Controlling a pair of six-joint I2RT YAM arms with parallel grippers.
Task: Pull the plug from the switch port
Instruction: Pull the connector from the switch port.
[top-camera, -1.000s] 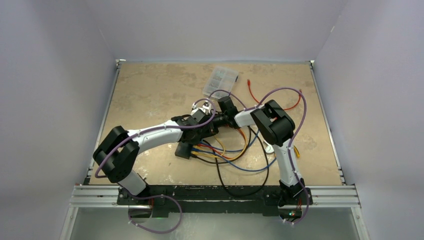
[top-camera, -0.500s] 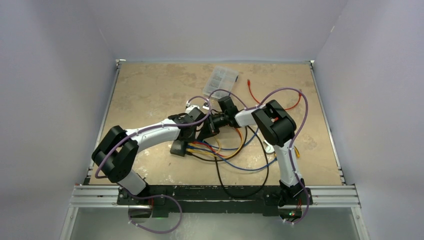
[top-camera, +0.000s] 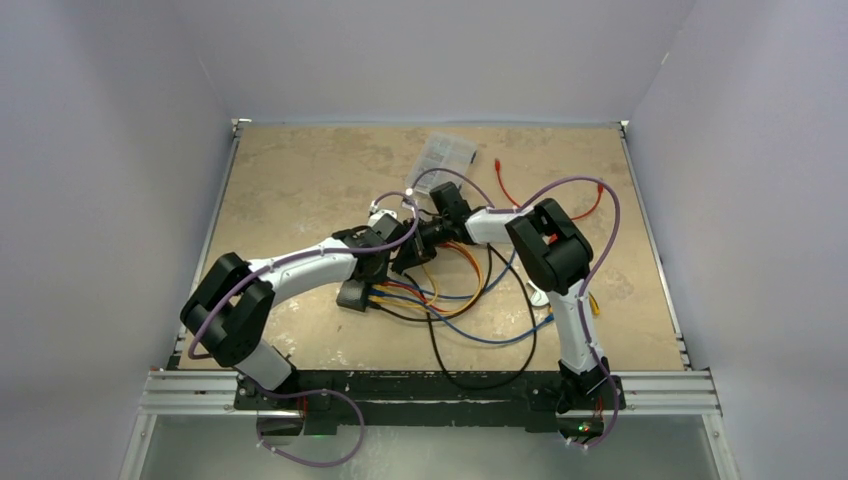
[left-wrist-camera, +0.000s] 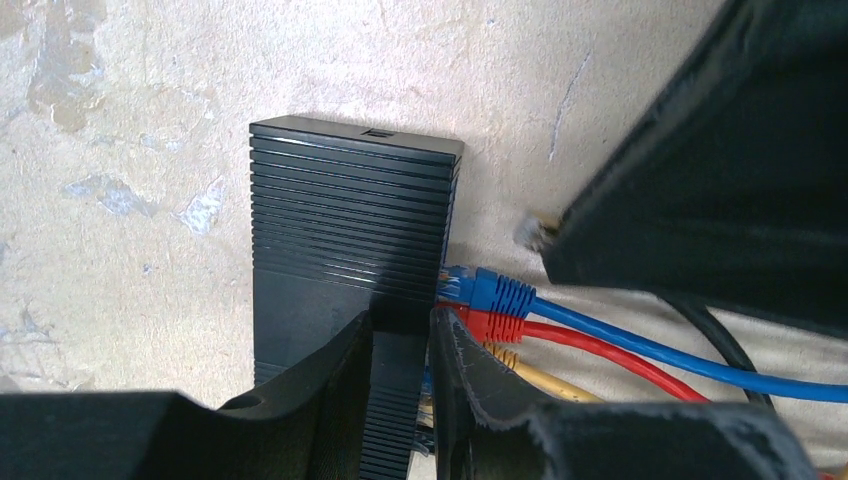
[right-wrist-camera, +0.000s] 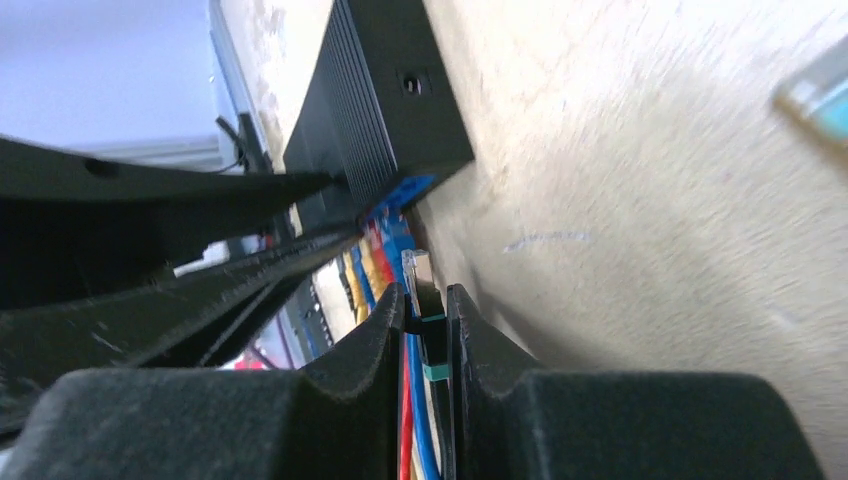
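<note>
Ribbed black switch (left-wrist-camera: 350, 230), blue plug (left-wrist-camera: 490, 290), red plug (left-wrist-camera: 488, 323), yellow cable (left-wrist-camera: 535, 377), clear plug (right-wrist-camera: 417, 270) — mottled beige table (left-wrist-camera: 120, 150).

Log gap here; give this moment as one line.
left gripper: shut on switch | right gripper: shut on plug, out of port | blue cable, red cable: plugged in

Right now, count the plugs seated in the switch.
6 visible along the switch's side: blue plug at the far end, red plug beside it, yellow plug next, then blue, yellow and black, partly behind the left fingers, which may hide more.
</note>
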